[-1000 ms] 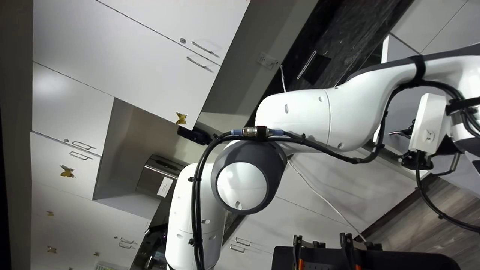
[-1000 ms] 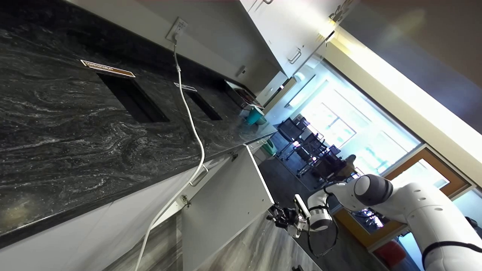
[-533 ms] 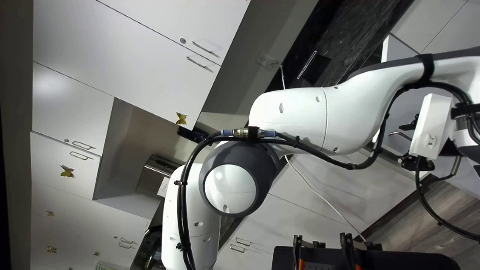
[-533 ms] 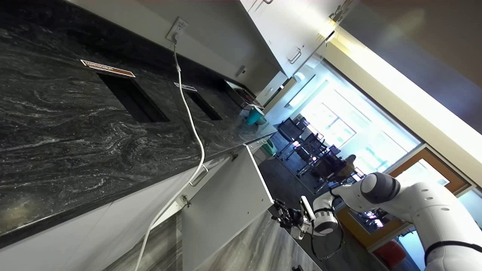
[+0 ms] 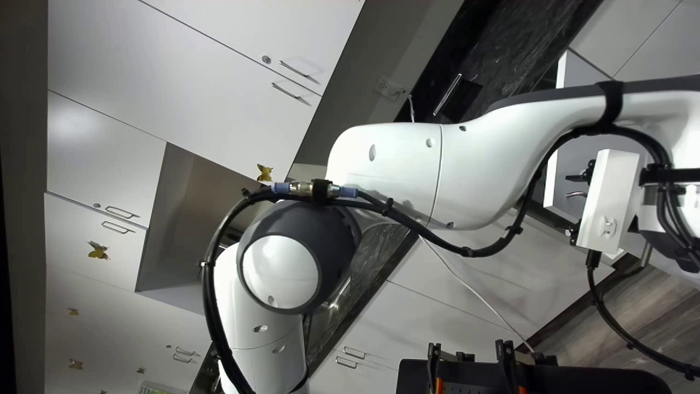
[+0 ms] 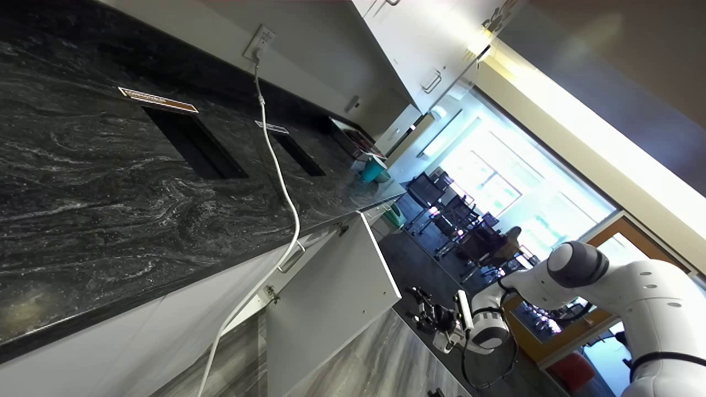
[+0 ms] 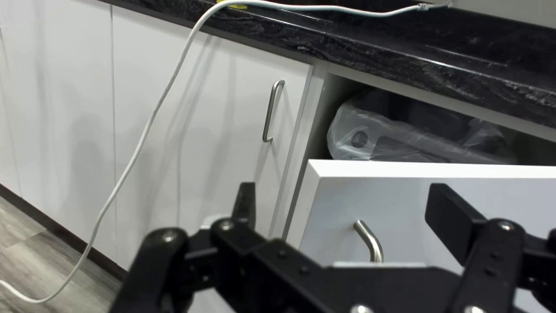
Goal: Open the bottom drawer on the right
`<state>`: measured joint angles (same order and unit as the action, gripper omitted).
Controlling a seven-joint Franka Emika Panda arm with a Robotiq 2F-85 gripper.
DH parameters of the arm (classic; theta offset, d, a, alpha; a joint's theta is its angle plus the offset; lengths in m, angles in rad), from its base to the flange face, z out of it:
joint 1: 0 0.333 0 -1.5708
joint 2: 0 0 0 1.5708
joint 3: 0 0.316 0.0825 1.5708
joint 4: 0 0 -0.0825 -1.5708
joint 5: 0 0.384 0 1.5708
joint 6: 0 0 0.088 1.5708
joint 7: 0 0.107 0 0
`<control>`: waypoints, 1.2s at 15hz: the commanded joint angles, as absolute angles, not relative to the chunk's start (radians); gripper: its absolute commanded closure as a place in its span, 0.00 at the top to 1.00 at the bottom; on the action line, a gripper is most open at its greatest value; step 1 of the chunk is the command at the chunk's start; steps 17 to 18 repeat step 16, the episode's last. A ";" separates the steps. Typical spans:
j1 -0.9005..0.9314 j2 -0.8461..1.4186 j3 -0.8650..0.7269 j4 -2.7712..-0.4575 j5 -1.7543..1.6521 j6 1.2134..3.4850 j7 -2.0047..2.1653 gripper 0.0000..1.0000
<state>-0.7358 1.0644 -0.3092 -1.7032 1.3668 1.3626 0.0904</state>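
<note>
With the white door (image 7: pixel 395 198) standing open beneath the worktop (image 7: pixel 391 61) and our claw (image 7: pixel 343 204) spread wide, empty, before the handle (image 7: pixel 369 239), we probably do best backing straight off without snagging it or nudging the door.

In an exterior view, the jointed white robot arm (image 5: pixel 465 169) looms close mid-frame; in an exterior view, the black marbled countertop (image 6: pixel 160 215) recedes from left. Both tilt; the wrist view shares that countertop, upper right.
</note>
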 commanded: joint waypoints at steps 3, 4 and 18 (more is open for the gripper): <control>-0.725 0.875 -0.355 -1.929 1.383 1.361 -0.019 1.00; -0.724 0.849 -0.362 -1.959 1.381 1.358 -0.034 1.00; -0.722 0.746 -0.388 -2.083 1.373 1.352 -0.099 1.00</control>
